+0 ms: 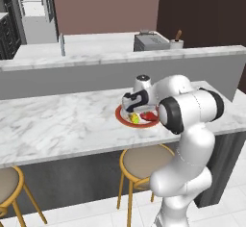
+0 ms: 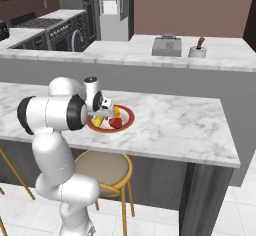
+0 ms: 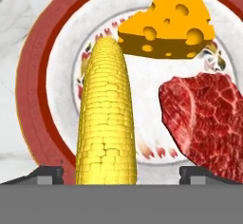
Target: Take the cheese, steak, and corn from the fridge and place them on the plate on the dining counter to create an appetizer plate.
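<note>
On the plate point(image 3: 40, 71), all three foods now lie together: the corn point(image 3: 105, 118) stretches along its pale centre, the cheese point(image 3: 166, 28) sits just beyond the cob's far tip, and the steak point(image 3: 209, 123) lies beside the corn on the other half of the plate. The plate itself rests near the middle of the dining counter's depth, with the arm bent low over it. The gripper point(image 3: 121, 173) hangs directly above the plate, its fingers point(image 3: 47, 174) spread wide on either side of the corn's near end and gripping nothing; the cob looks to rest on the plate by its own weight.

The step in hand appears to be letting go and clearing away. To do it well, the hand should rise straight up from the plate before swinging anywhere, since one fingertip stands close over the steak and a sideways drag could nudge it or roll the cob toward the plate's red rim.
</note>
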